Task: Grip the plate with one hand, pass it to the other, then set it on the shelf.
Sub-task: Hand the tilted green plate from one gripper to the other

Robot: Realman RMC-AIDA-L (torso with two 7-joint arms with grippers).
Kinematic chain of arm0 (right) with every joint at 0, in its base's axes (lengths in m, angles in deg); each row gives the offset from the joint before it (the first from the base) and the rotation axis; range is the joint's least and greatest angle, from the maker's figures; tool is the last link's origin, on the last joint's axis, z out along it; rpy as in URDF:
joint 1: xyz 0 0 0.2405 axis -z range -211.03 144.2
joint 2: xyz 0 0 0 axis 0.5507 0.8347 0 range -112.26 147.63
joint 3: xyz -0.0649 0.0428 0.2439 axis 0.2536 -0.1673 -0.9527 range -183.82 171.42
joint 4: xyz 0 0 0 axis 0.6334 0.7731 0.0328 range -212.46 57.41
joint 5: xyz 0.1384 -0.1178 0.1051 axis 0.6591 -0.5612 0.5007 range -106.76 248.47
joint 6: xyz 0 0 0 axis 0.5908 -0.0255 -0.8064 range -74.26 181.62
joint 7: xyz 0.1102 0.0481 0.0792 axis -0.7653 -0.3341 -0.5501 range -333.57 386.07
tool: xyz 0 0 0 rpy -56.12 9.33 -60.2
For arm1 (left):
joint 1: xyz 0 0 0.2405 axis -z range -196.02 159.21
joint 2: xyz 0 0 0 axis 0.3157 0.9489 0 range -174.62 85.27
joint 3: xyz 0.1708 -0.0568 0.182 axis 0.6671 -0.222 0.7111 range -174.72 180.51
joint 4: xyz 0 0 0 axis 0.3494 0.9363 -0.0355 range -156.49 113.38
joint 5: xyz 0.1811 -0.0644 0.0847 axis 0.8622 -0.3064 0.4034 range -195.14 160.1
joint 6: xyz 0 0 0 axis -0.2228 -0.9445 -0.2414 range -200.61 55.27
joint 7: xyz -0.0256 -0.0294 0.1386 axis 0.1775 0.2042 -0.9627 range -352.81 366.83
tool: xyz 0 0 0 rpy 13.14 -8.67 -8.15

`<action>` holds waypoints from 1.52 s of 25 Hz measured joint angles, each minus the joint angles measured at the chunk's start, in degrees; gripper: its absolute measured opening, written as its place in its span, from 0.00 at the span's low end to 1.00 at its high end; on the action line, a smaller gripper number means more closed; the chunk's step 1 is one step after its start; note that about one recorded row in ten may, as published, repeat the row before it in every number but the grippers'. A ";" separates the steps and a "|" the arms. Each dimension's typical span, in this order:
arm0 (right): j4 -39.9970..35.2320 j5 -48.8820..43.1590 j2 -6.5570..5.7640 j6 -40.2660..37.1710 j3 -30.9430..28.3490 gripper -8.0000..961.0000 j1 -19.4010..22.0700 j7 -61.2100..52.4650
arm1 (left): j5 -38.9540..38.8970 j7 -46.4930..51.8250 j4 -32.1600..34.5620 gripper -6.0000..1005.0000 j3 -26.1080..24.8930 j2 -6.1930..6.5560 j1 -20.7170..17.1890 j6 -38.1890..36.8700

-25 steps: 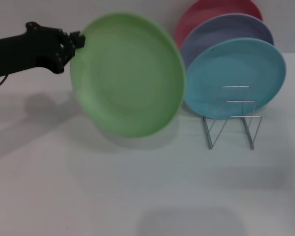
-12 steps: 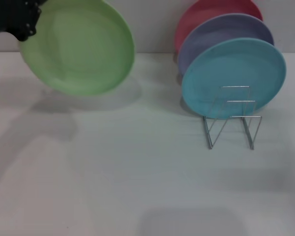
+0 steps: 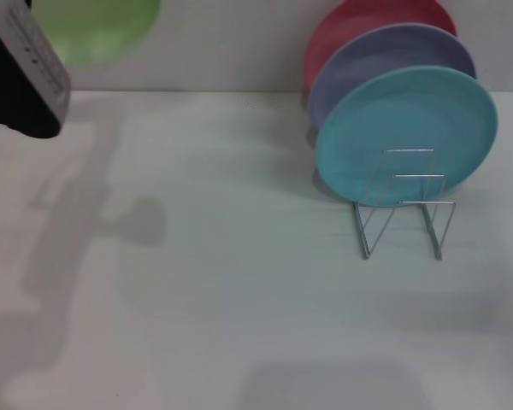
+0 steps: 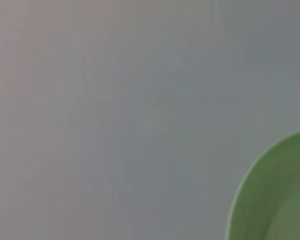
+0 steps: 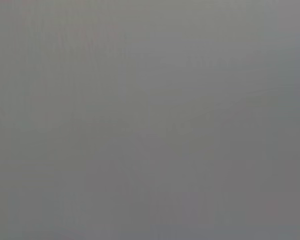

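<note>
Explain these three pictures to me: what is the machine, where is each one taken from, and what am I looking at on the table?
It is a two-armed robot. The head camera looks down at a white table. At far left, its dark left arm lifts the green plate near the picture's upper edge; the tool itself is out of sight. On the right a wire shelf holds a light blue plate, a lavender plate and a red plate. The left wrist camera shows the green plate's rim. The right wrist camera shows only grey.

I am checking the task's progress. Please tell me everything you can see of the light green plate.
The plate is round, light green and matte. Only its lower part shows, raised off the table at the head view's top left, just beyond the left arm. The left wrist view shows one curved edge. What grips it is not visible.
</note>
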 joint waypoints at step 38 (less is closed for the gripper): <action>16.47 -23.19 0.42 -8.04 1.50 0.71 10.54 7.77 | 30.29 126.68 -56.34 0.03 2.87 0.06 7.59 -47.03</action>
